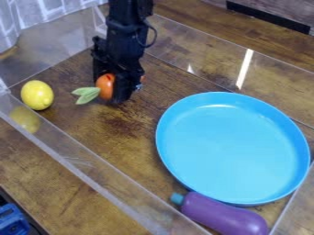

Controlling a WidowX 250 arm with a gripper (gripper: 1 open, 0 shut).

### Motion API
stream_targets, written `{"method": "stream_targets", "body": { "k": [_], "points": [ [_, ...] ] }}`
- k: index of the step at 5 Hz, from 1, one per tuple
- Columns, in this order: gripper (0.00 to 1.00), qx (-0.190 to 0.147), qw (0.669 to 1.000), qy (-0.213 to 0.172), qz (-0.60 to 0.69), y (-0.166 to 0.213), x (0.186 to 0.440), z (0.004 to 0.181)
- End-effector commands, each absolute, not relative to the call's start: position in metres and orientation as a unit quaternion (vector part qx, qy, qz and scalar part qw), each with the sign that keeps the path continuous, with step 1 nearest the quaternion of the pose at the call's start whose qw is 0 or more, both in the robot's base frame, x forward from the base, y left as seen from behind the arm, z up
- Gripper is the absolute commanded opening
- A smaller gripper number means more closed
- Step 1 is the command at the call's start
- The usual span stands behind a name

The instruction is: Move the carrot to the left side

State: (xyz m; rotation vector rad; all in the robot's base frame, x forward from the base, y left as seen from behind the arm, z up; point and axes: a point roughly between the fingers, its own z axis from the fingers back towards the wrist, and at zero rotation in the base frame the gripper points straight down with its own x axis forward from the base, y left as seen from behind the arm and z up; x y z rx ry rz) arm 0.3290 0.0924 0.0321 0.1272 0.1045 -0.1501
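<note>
The carrot [106,86] is a small orange toy with a light green leafy top [86,94] pointing left. It sits low over the wooden tabletop, left of centre, between the black fingers of my gripper [112,85]. The gripper comes down from the top of the camera view and is shut on the carrot. Most of the carrot's body is hidden behind the fingers.
A yellow lemon [37,95] lies near the left wall of the clear plastic enclosure [86,161]. A large blue plate [230,145] fills the right side. A purple eggplant [223,218] lies at the front right, below the plate.
</note>
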Motion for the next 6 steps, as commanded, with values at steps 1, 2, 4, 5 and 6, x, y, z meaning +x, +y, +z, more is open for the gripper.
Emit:
{"method": "stream_targets", "body": {
  "k": [1, 2, 4, 5, 6],
  "points": [
    [0.00, 0.073, 0.994, 0.034, -0.076, 0.113, 0.328, 0.043],
    [0.00, 0.070, 0.993, 0.040, -0.088, 0.124, 0.323, 0.036],
    [0.00, 0.066, 0.993, 0.052, -0.088, 0.151, 0.322, 0.029],
    [0.00, 0.065, 0.992, 0.057, -0.087, 0.162, 0.321, 0.027],
    [0.00, 0.066, 0.994, 0.063, -0.064, 0.156, 0.314, 0.030]
  ]
}}
